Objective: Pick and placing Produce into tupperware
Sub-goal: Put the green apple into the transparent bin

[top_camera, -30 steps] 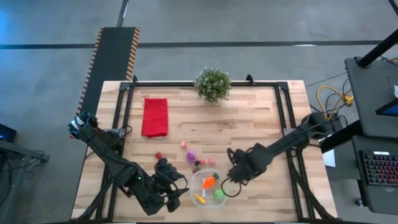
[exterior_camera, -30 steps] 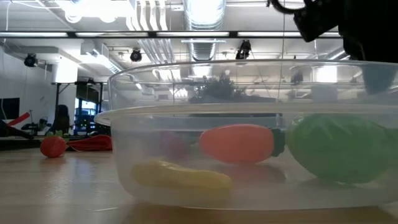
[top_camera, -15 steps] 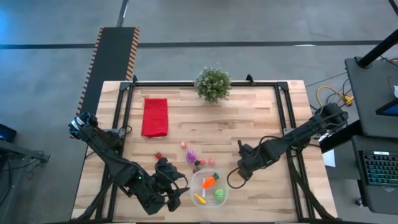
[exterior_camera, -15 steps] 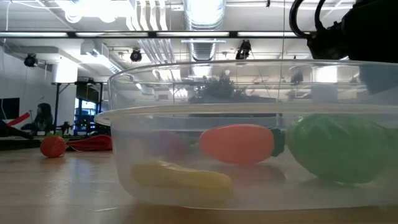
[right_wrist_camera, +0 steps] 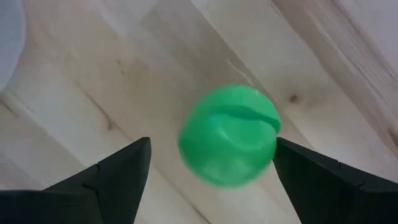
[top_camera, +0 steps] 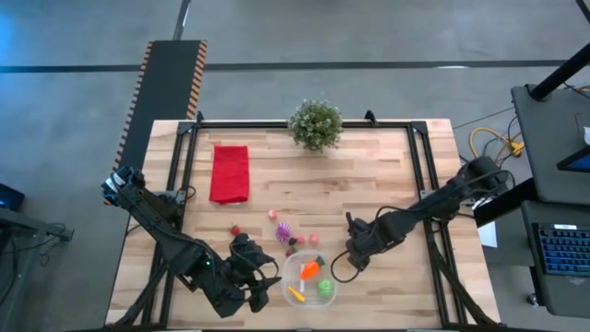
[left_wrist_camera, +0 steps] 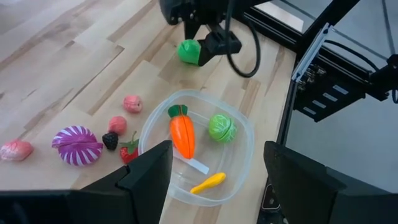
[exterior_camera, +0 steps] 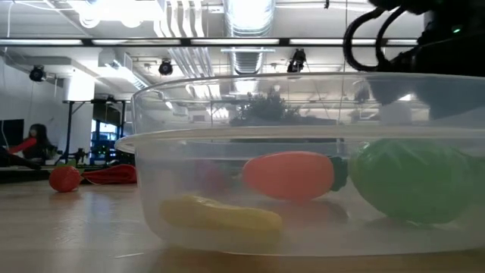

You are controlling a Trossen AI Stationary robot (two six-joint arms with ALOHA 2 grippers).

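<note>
Green ball (right_wrist_camera: 227,135), right gripper (right_wrist_camera: 208,171) spread around it

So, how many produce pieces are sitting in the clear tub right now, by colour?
Orange carrot: 1
Green cabbage: 1
Yellow piece: 1
Total in the tub: 3

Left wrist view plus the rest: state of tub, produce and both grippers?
Clear plastic tub: lidless, holds three pieces.
Orange toy carrot: in tub.
Green ball on the wood: outside tub, ungrasped.
Right gripper: open, straddling that ball.
Left gripper: open, empty, left of tub.
</note>
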